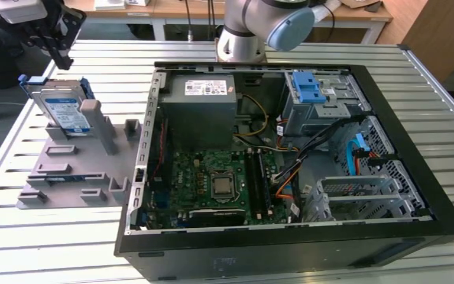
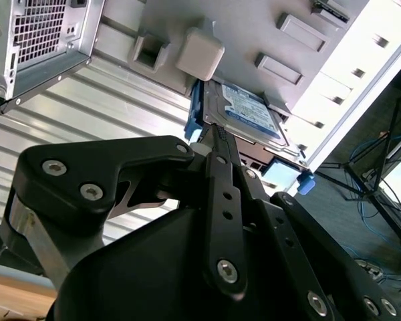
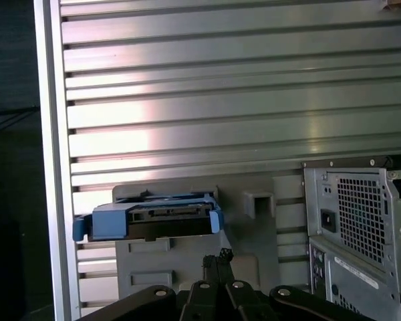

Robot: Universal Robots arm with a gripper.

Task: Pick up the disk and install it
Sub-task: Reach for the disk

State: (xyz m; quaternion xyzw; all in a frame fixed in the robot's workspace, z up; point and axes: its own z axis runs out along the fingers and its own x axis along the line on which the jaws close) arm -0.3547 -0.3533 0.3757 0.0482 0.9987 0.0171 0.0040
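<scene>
- The slatted metal table [image 1: 69, 236] carries everything. The open computer case [image 1: 416, 236] takes most of it.
- The grey holder [image 1: 61, 171] lies beside the case, at the exterior view's left.
- Inside the case, the grey box [image 1: 207, 103] bears a white sticker [image 1: 207, 87] with fine print. We do not read it off.
- The disk [image 1: 63, 109] stands on its edge in the grey holder, leaning a little, and is not yet installed. We see it in both wrist views too [image 2: 250, 110] [image 3: 154, 221].
- We judge the disk to be stiff, rather heavy for its size and sensitive to shocks, with smooth metal faces that can slip.
- The gripper [image 1: 63, 59] hangs just above the disk without touching it. In the first wrist view [image 3: 218, 256] its fingertips meet and nothing is between them.
- The blue bracket [image 3: 107, 221] frames the disk. We think its free upper edge is the safest place to take hold.
- The white-and-blue label [image 2: 254, 107] covers the face of the disk. Its writing is too small for us to make out.
</scene>
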